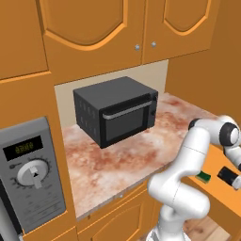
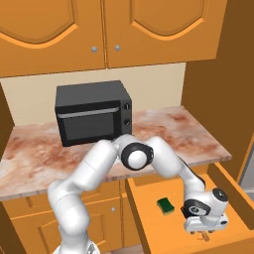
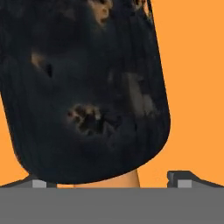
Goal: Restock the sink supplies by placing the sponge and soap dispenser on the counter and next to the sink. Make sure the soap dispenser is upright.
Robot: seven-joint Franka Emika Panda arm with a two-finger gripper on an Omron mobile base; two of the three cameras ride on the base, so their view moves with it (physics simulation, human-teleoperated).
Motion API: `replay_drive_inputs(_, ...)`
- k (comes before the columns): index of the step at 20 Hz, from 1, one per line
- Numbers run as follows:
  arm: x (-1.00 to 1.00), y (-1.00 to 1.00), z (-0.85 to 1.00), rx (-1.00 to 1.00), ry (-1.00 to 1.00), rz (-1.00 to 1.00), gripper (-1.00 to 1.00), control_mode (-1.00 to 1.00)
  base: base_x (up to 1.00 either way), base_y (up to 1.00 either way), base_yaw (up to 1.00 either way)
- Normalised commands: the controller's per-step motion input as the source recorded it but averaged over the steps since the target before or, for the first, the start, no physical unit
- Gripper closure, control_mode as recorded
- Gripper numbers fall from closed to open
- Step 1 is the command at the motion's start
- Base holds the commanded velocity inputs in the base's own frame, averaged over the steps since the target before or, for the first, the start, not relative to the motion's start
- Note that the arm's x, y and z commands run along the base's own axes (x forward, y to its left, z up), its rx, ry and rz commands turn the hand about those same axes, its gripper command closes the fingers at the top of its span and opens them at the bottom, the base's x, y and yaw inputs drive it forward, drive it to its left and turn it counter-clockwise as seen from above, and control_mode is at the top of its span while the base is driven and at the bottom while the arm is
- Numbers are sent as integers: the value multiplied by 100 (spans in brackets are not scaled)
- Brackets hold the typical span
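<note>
The gripper hangs low inside the open drawer, jaws spread fully and gripping nothing, close over the lying dark soap dispenser, evidently to straddle it; the sponge rests mid-floor; the counter awaits both.

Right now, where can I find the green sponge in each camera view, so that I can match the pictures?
Left base view: the sponge is at the lower right, in the open drawer, just right of the white arm.
Right base view: the sponge is at lower centre, on the drawer floor, left of the gripper.
Hand view: I cannot make it out there.
Shared landmark: the black oven on the counter.
</note>
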Motion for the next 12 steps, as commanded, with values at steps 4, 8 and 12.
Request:
replay_drive_inputs(4, 0, -18, -31, 0, 0, 3, -100, -100, 0, 0, 0)
replay_drive_inputs(8, 0, 0, -29, 0, -1, 4, -100, -100, 0, 0, 0)
replay_drive_inputs(12, 0, 0, -34, 0, -1, 3, 100, -100, 0, 0, 0)
